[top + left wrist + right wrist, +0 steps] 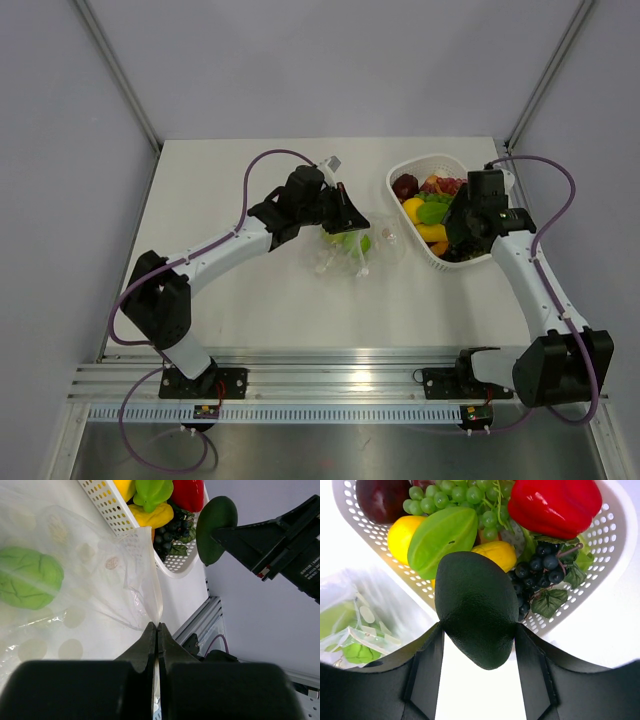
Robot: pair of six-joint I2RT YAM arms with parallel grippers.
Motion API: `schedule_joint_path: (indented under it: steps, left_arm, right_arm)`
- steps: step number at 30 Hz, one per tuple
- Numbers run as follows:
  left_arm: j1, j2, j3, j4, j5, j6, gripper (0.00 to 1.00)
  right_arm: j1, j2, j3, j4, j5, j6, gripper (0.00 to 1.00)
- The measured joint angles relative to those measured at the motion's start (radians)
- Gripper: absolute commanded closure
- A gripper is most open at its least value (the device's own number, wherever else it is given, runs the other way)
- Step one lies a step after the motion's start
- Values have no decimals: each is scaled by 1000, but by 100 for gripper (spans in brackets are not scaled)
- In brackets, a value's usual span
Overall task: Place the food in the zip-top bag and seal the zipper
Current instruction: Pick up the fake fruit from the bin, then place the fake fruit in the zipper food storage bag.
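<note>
The clear zip-top bag (350, 250) lies crumpled on the table with a light green food piece (27, 577) inside it. My left gripper (157, 627) is shut on the bag's edge (156, 587), holding it up; I cannot make out the zipper along it. My right gripper (477, 625) is shut on a dark green, avocado-like fruit (475, 605) and hovers over the white basket (615, 530), right of the bag (355, 620). In the top view the right gripper (460, 225) is over the basket's middle and right side. The left wrist view shows the held fruit (216, 527) too.
The white lattice basket (420, 163) at the back right holds more food: a red pepper (555, 505), green starfruit (442, 537), yellow pieces (402, 532), green grapes (432, 500), dark grapes (545, 565) and a dark purple fruit (382, 500). An aluminium rail (330, 385) runs along the near edge.
</note>
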Motion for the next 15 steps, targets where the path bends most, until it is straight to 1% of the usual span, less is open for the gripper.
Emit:
schedule_joint_path:
  steps: [5,9,15]
  left_arm:
    - [0,0,0,0,0,0,100]
    - [0,0,0,0,0,0,100]
    - [-3,0,0,0,0,0,100]
  right_arm:
    - [0,-6,18,-22,-35,-6,70]
    - [0,-40,19,-31,-135,-10,70]
    - [2,-134,19,-28,-313,-5,70]
